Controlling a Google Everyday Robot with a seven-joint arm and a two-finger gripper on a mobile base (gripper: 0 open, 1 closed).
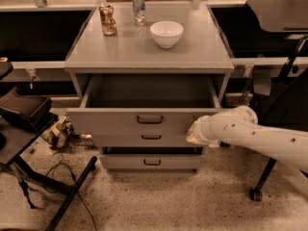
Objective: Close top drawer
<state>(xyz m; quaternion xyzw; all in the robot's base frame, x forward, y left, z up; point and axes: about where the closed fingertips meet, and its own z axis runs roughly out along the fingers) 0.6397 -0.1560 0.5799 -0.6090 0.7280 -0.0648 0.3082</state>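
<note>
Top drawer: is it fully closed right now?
No, the top drawer stands pulled out from the cabinet with its hollow inside showing, and the pincer is at the right end of its front panel.

Centre of frame: the wide grey top drawer (115, 121) has a smooth, matt front panel, possibly painted metal or laminate; the view does not settle which. Its small dark bar handle (149, 120) shows a dull sheen.

Upper centre: the flat grey cabinet top (139, 49) carries the same matt finish. On it, the round white bowl (166, 33) is glossy and ceramic-like, and the tall silver can (139, 7) is bright metal.

Bottom of frame: the speckled stone-like floor (168, 201) is grainy with low sheen.

Right of centre, at the drawer front: the gripper (192, 132) ends a white arm shell (260, 136) of smooth, satin hard plastic.
</note>
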